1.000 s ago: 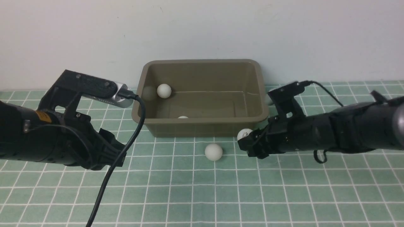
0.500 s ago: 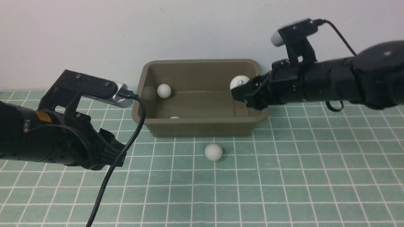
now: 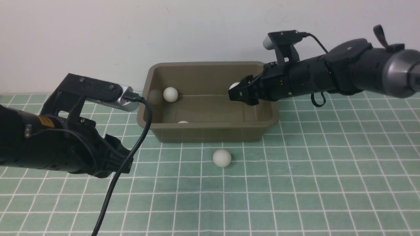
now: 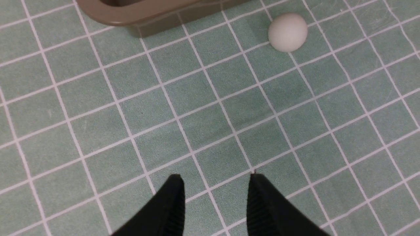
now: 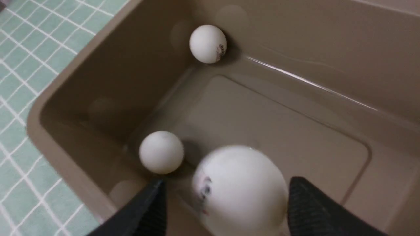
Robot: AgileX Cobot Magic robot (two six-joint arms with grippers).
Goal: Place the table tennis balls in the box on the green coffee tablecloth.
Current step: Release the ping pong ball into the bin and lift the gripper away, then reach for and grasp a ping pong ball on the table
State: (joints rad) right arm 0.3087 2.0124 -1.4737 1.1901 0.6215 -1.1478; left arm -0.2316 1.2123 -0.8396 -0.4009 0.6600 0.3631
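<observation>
The drop looks best made right where the right claw [image 3: 239,94] hangs, inside the rim of the box [image 3: 210,65] right of middle in the front view. It seems low enough, I'd say, for the logo ball [image 5: 239,186] to land on the box floor with the far ball [image 3: 170,94] and the near ball [image 3: 182,122] rather than bounce out. Its jaws stand spread wider than that ball, with a gap on one side, so the ball looks let go, blurred between them. The left claw [image 4: 215,178], lower left, stands parted and empty over the green coffee tablecloth [image 3: 295,180], and the last ball [image 3: 222,158] lies just in front of the box.
</observation>
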